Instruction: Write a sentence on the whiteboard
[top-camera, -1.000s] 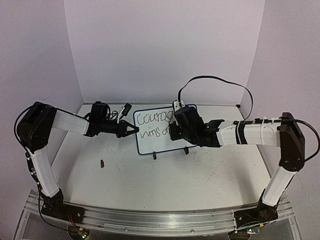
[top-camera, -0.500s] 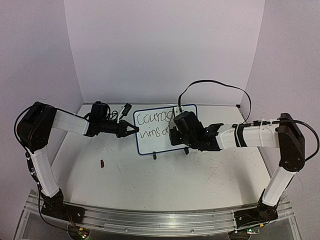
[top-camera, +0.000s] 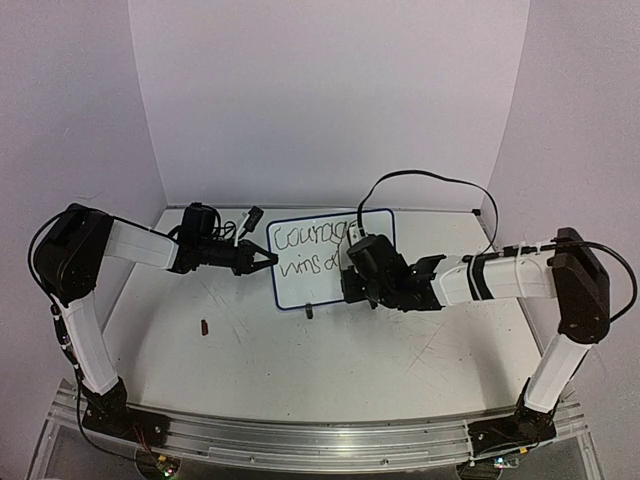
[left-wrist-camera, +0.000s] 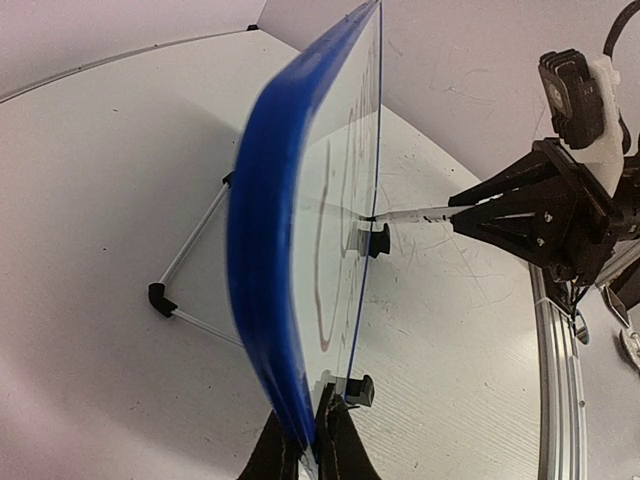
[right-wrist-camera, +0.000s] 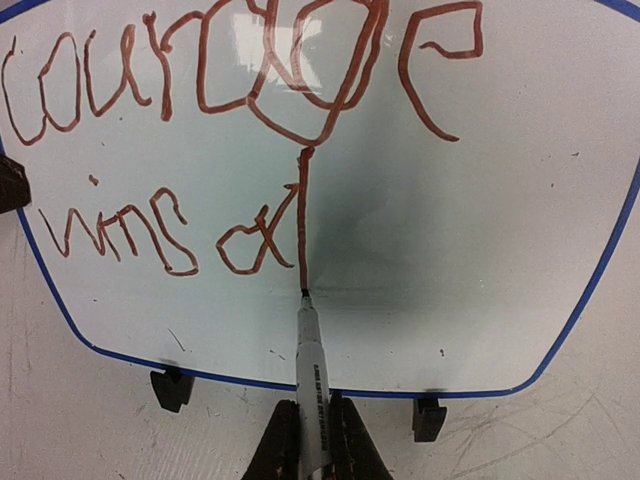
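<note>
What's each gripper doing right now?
Left gripper: closed on the whiteboard edge.
Right gripper: closed on a marker, tip on the board.

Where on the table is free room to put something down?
Free: the table between the whiteboard and the arm bases, right of a small brown bit. Crowded: at the board, left gripper on its edge, right gripper pressing marker on its face.

Glossy white rectangular whiteboard (right-wrist-camera: 480, 250), blue-framed
The loopy handwritten sentence (right-wrist-camera: 302, 220) is rendered reddish-brown; the slim marker (right-wrist-camera: 310, 365) is white-barrelled, black-tipped.
</note>
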